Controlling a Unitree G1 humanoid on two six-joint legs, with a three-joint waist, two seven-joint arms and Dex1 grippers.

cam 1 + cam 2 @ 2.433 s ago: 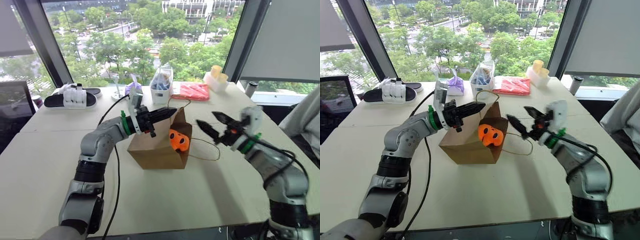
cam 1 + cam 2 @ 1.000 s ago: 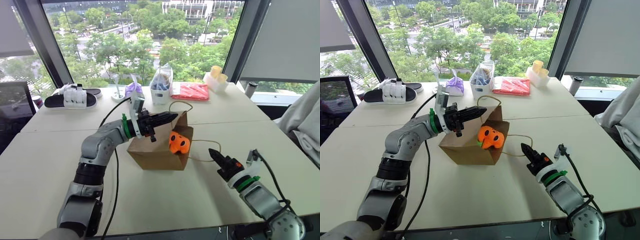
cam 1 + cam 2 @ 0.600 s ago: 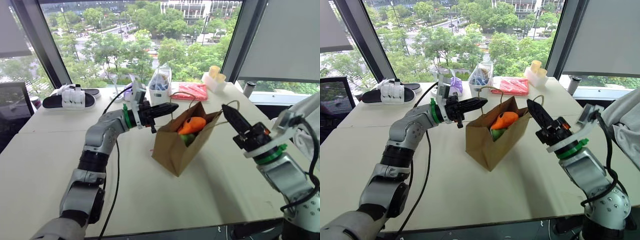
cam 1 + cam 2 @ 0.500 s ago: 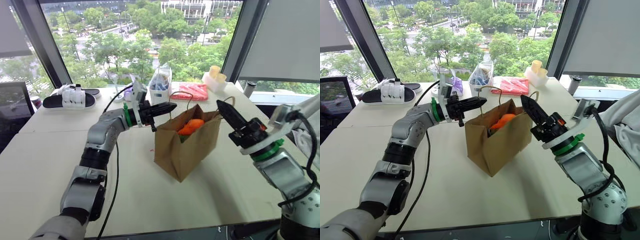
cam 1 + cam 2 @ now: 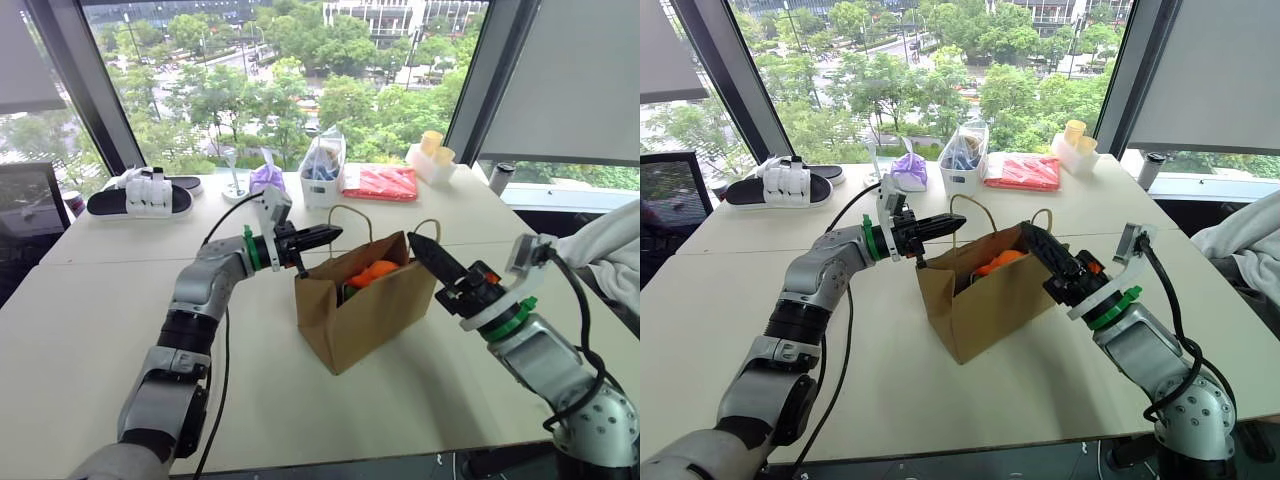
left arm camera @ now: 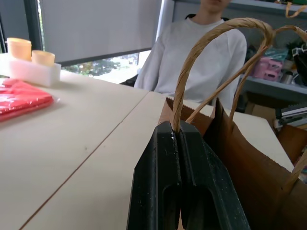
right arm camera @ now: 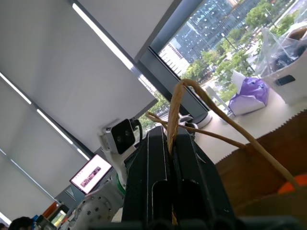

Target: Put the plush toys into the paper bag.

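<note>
The brown paper bag (image 5: 352,312) stands upright in the middle of the table with its mouth open. One orange plush toy (image 5: 374,272) lies inside, just below the rim; it also shows in the right wrist view (image 7: 293,185). My left gripper (image 5: 335,232) reaches in from the left and is shut on one tan cord handle (image 6: 216,29). My right gripper (image 5: 416,243) comes in from the right and is shut on the other handle (image 7: 178,103). Both pairs of black fingers (image 6: 168,158) pinch the cord close to the bag's top edge.
Along the far table edge lie a clear plastic bag (image 5: 322,168), a purple pouch (image 5: 265,177), a red flat packet (image 5: 385,182), a white tray with yellow cups (image 5: 432,155) and a pair of black sandals with white straps. A person in white (image 6: 201,48) sits to the right.
Earlier the bag lay on its side with the orange toy at its mouth. My right gripper has risen and shut on a handle. The bag now stands upright, the toy inside.
</note>
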